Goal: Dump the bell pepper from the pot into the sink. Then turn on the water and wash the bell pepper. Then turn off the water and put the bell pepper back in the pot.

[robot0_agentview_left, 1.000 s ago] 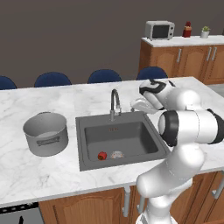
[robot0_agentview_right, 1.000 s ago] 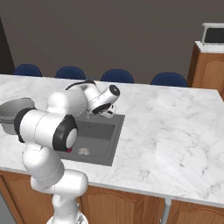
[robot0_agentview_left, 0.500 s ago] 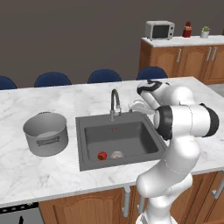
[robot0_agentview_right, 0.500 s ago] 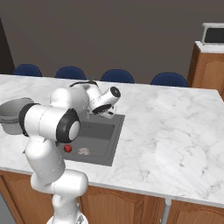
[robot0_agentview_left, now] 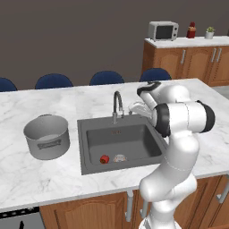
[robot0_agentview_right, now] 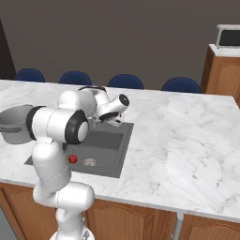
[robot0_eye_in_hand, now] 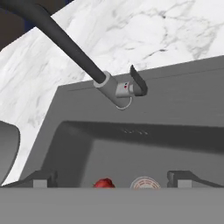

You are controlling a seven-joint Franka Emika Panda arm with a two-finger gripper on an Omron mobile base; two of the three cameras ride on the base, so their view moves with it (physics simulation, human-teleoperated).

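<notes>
End effector point(robot0_eye_in_hand: 113, 179) spread wide and empty, hanging over the sink point(robot0_agentview_left: 134, 138) by the faucet point(robot0_agentview_left: 117, 105).

The bell pepper point(robot0_agentview_left: 104, 159) lies on the basin floor just beside the pale drain point(robot0_agentview_left: 119, 158). The pot point(robot0_agentview_left: 47, 136) stands on the marble tabletop point(robot0_agentview_left: 53, 176) left of the sink, seemingly empty. Blue chairs point(robot0_agentview_left: 106, 78) line the far edge; a microwave point(robot0_agentview_left: 163, 31) sits on the back cabinet point(robot0_agentview_left: 188, 60).
</notes>
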